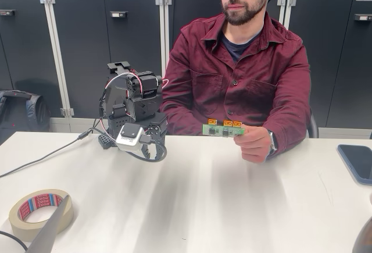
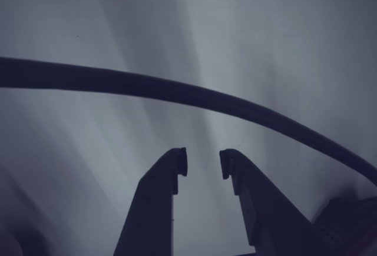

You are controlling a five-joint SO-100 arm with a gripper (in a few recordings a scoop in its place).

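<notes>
Crossing wrist view, cable (image 2: 177,91) arcs past the parted hand (image 2: 204,163).

Green board (image 1: 223,130) with orange connectors (image 1: 228,123), black gripper (image 2: 203,163), white table (image 1: 203,206)

Blurred cable (image 2: 177,91) off both wrist-view edges, phone (image 1: 357,163) half past the fixed view's right edge, tape roll (image 1: 34,205) partly behind a grey strip (image 1: 51,231).

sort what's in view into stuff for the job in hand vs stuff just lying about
Job in hand:
- tool, open, empty
- green circuit board, held out in the person's hand

Lying about:
- masking tape roll
- phone
- backpack on the floor
</notes>
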